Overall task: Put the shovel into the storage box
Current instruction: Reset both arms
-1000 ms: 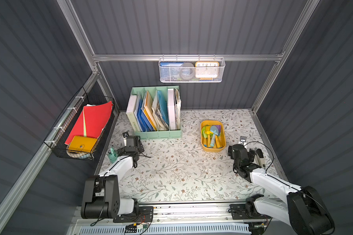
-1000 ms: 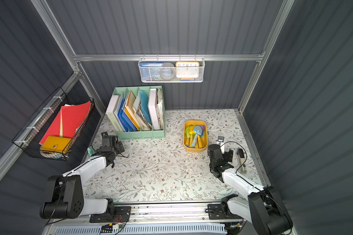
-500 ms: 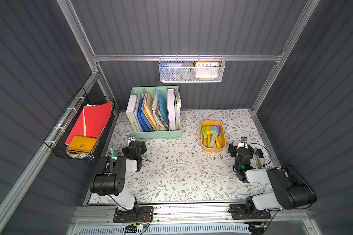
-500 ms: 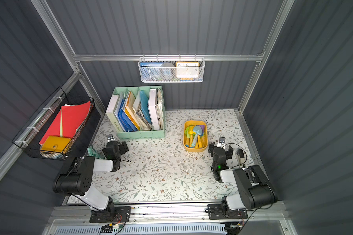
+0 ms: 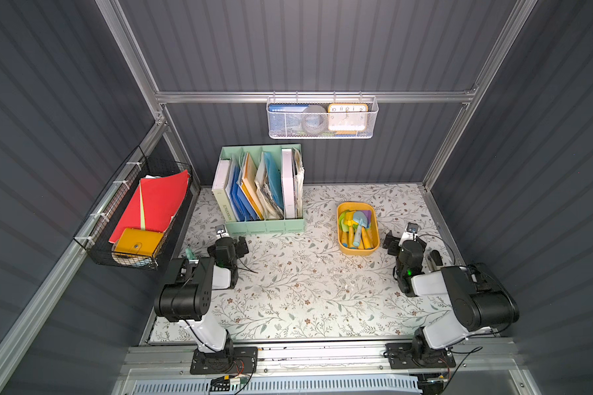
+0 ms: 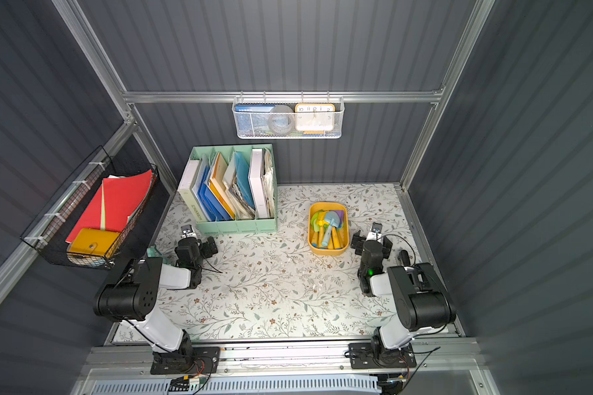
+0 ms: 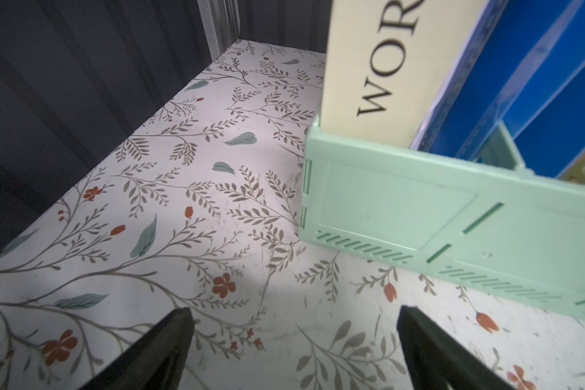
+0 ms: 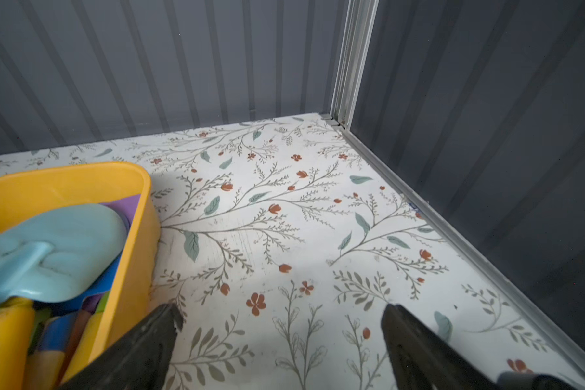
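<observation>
While both arms sat folded low at the sides of the table (image 5: pixel 305 290), you carried nothing in either tool. The left gripper (image 7: pixel 294 312) stood with its jaws spread wide over bare floral surface, just in front of the mint-green file holder (image 7: pixel 419 209). The right gripper (image 8: pixel 281 310) stood equally spread just beside the storage box (image 8: pixel 139 270), touching nothing. The pale blue shovel (image 5: pixel 359 222) lay inside that box on top of the other toy tools (image 5: pixel 350 236), lengthwise, blade toward the back wall, probably because the tub takes it best that way. Your task looked finished to me, and the empty, tucked pose suited that: clear of the box, with little risk of knocking it.
</observation>
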Available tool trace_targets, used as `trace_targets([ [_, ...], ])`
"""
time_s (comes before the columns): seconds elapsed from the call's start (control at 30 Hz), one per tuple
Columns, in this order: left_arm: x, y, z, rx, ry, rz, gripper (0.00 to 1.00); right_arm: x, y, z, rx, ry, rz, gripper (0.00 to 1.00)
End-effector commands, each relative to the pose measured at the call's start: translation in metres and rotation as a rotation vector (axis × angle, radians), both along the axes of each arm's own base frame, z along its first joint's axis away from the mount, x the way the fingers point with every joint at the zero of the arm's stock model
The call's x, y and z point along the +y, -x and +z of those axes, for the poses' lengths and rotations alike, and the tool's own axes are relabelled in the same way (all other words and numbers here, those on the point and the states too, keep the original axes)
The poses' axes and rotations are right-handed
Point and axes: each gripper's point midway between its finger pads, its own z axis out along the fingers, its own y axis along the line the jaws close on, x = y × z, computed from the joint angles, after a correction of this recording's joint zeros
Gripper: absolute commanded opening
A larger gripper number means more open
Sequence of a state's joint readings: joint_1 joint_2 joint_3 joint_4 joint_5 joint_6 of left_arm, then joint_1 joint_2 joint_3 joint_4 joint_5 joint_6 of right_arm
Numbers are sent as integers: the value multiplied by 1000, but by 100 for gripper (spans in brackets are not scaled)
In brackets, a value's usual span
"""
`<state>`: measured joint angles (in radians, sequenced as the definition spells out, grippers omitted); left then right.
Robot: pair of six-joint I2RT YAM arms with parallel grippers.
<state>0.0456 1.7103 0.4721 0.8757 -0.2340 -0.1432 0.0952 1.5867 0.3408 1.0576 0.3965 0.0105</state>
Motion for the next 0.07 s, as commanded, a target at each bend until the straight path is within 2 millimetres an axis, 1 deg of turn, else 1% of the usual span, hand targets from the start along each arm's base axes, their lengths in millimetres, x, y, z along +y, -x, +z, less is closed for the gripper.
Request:
trace_targets([
  [0.0,3,-2,6,-19,-19,4,100,0,-2,0,8,-19,9,99],
  [0.03,6,0,6,-18,-25,22,100,1,-1,0,9,-15,10,99],
])
